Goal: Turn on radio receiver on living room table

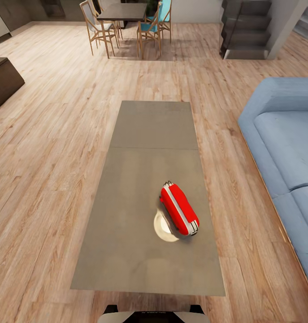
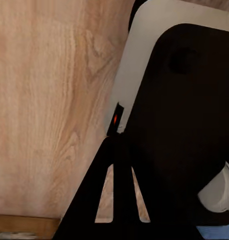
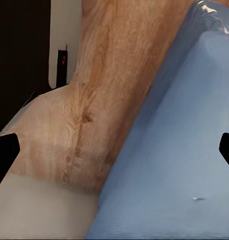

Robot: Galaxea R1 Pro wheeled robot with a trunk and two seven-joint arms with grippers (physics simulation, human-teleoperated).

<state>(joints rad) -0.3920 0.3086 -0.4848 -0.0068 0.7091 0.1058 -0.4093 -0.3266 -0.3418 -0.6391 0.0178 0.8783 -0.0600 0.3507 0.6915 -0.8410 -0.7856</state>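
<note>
I am looking down at the small bright-red retro radio (image 1: 179,209), lying on the long grey-brown coffee table (image 1: 140,179) toward its near end, at about five o'clock from the seam. The blue sofa (image 1: 284,148) is sitting at three o'clock. My right hand (image 3: 114,150) is hanging wide open over floor and sofa; my left hand's (image 2: 122,200) spread I cannot tell.

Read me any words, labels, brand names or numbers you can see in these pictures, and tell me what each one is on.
None can be read.
The radio receiver on the table: no legible lettering on its red body.
The robot's base, at the bottom edge of the head view: a faint dark mark that may be lettering, too small and blurred to read.
</note>
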